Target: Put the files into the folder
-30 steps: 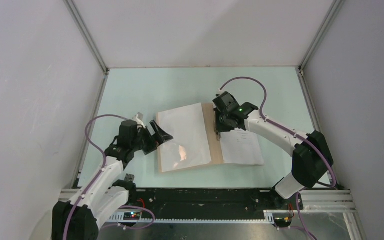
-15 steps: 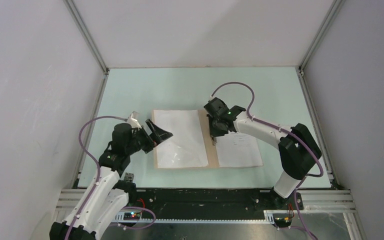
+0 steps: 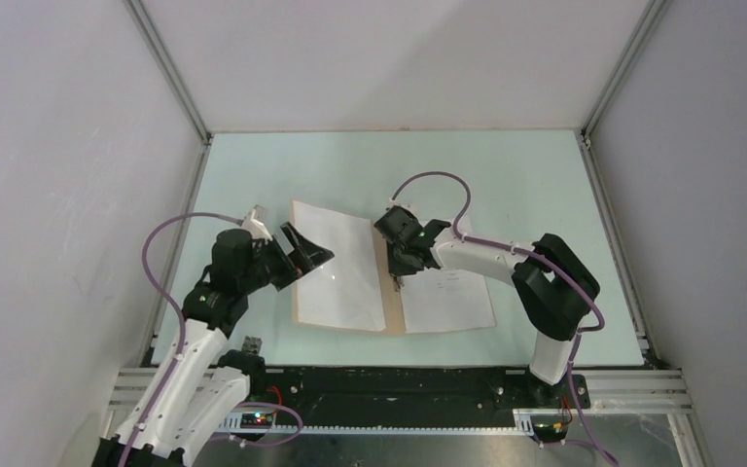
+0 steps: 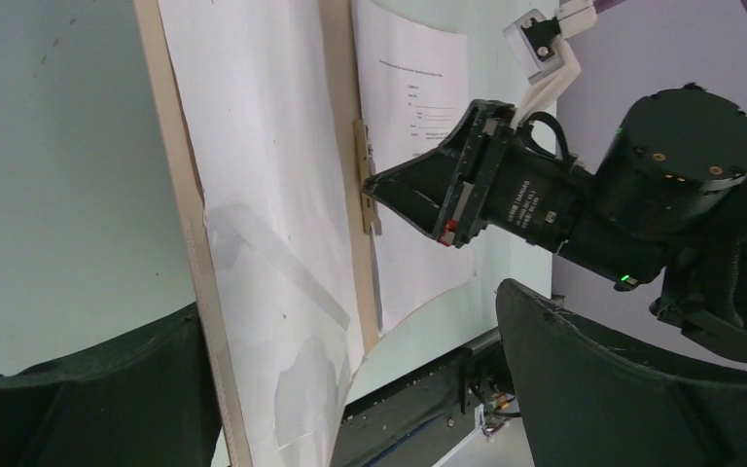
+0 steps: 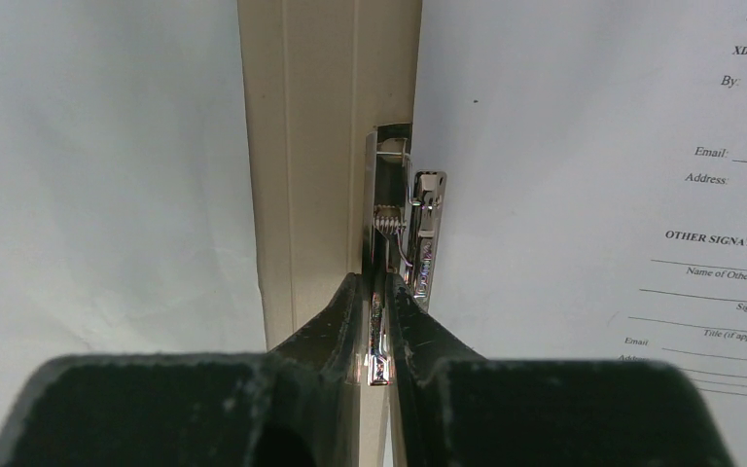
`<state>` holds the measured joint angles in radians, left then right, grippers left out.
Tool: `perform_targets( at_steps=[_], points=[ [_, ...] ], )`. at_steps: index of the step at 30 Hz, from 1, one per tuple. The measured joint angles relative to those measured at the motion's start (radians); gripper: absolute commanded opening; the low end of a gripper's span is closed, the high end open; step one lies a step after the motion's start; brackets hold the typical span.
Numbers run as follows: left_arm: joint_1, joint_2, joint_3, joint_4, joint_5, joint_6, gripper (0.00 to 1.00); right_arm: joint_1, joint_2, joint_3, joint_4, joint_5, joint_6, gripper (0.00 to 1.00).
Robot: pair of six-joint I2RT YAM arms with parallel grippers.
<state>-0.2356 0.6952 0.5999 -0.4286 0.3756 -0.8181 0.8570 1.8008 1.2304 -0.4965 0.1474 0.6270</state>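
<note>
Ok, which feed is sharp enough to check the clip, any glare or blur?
Right wrist: clip sharp, with bright glints on the metal; right end effector blurred in the foreground. Left wrist: clip clear but small. Top external: too small to judge.

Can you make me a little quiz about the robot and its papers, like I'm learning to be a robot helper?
1. Fill in: the printed sheet lies on the ___ half of the open folder, going by the robot's own sides.
2. True or false: the left gripper is shut tight on the blank sheet.
3. Pick one: what is the right gripper pinching? A) the blank sheet B) the metal clip on the folder's spine C) the printed sheet

Key: 1. right. 2. false, its jaws stand wide open. 3. B.
</note>
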Motion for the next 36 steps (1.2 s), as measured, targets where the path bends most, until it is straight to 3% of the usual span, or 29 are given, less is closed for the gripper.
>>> perform_targets(
  at_steps=[10,24,36],
  points=[
    [-0.154,0.002,0.084,-0.114,-0.139,0.026,0.99,0.038,0.039,0.000,0.039,0.013,0.032,0.02],
    [-0.355,0.079,0.226,-0.194,-0.327,0.023,0.98,0.051,0.039,0.005,0.086,-0.022,0.075,0.43],
    [-0.485,0.222,0.363,-0.218,-0.435,0.014,0.98,0.047,0.039,0.005,0.122,-0.089,0.127,0.44]
  ],
)
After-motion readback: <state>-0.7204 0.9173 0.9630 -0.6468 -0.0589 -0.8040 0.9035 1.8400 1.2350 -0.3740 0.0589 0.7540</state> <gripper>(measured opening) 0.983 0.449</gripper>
